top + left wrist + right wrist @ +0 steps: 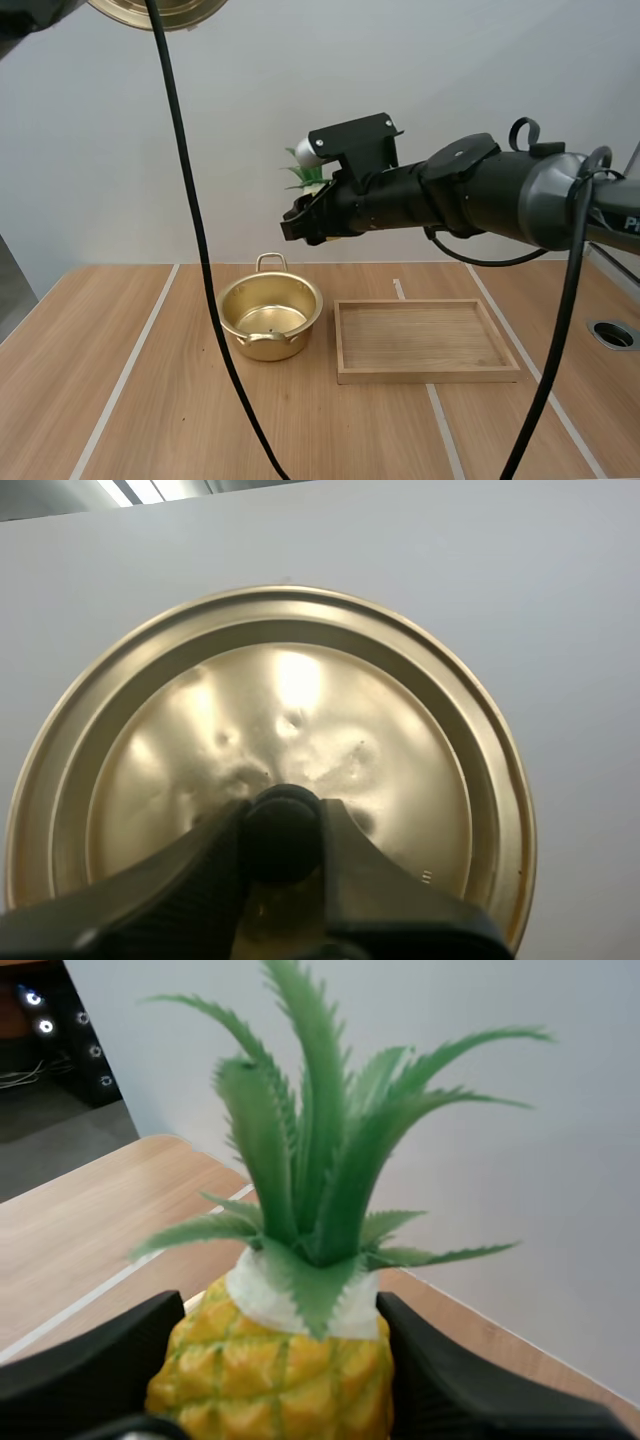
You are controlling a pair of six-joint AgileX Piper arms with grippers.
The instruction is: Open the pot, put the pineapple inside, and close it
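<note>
Gold pot (272,346), one, open, one tray (425,340), left end effector (283,838) clamping one lid (290,710), right end effector (281,1385) clamping one pineapple (270,1350).

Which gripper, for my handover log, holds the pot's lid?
The left gripper: it pinches the gold lid by its black knob. The right gripper clamps the pineapple instead.

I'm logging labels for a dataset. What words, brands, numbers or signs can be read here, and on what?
"PI": white letters on the right arm, cut off at the high view's edge.
A tiny mark on the lid near its rim: too small to read.
On the pot, tray and pineapple: no text visible.
</note>
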